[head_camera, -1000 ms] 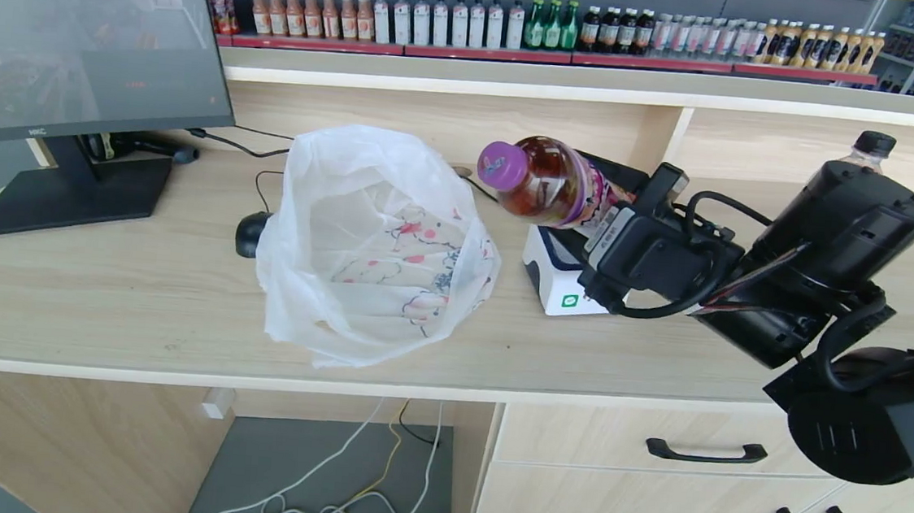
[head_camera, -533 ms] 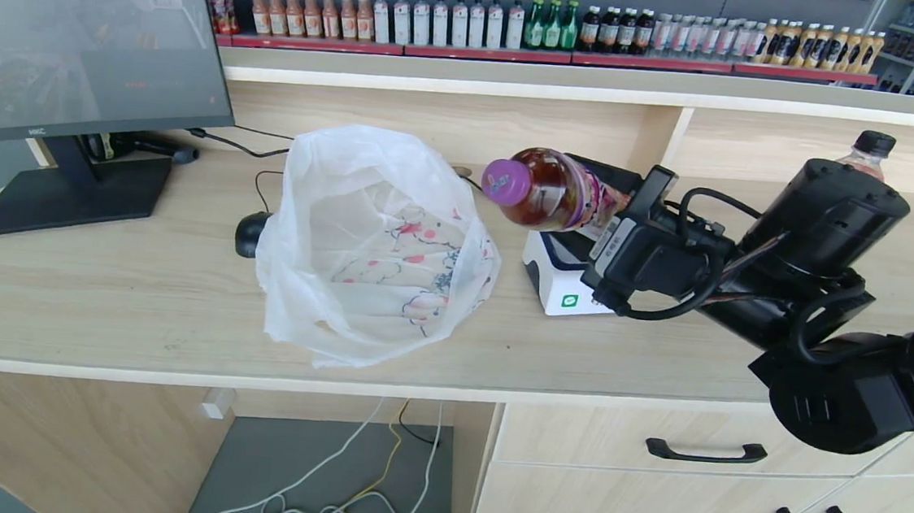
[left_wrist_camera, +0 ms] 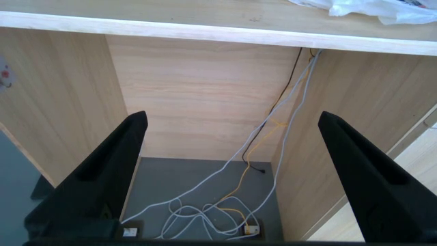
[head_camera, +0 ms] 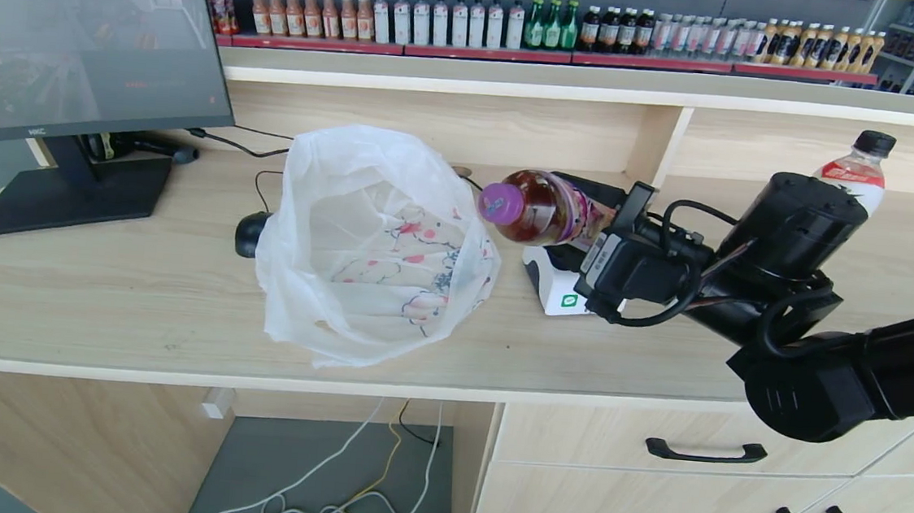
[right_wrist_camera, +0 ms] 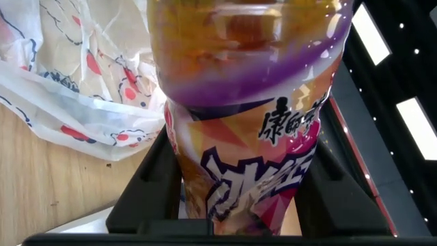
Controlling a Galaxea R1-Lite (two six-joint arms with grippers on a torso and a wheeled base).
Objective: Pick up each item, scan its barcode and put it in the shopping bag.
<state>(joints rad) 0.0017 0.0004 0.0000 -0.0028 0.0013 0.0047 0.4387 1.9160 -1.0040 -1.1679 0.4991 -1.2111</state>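
Note:
A tea bottle (head_camera: 538, 207) with a purple cap and purple-orange label lies sideways in my right gripper (head_camera: 590, 228), which is shut on its body. It hangs above the white barcode scanner (head_camera: 557, 285), cap pointing at the open white shopping bag (head_camera: 372, 242). In the right wrist view the bottle (right_wrist_camera: 249, 116) runs up between the black fingers (right_wrist_camera: 147, 184), with the bag (right_wrist_camera: 82, 75) beyond it. A second bottle (head_camera: 860, 166) with a black cap and red-white label stands at the counter's right rear. My left gripper (left_wrist_camera: 229, 178) is open below the counter edge, its fingers (left_wrist_camera: 102, 174) wide apart.
A monitor (head_camera: 74, 39) on a black stand fills the counter's left rear, with a black mouse (head_camera: 249, 234) beside the bag. A raised wooden ledge (head_camera: 601, 84) runs behind the counter, shelves of drinks beyond it. Cables (left_wrist_camera: 232, 198) trail under the counter; drawers (head_camera: 703, 451) sit at the lower right.
My right arm has lowered with the bottle and carried it slightly left, closer to the bag's rim. The second bottle behind the arm has come into fuller sight.

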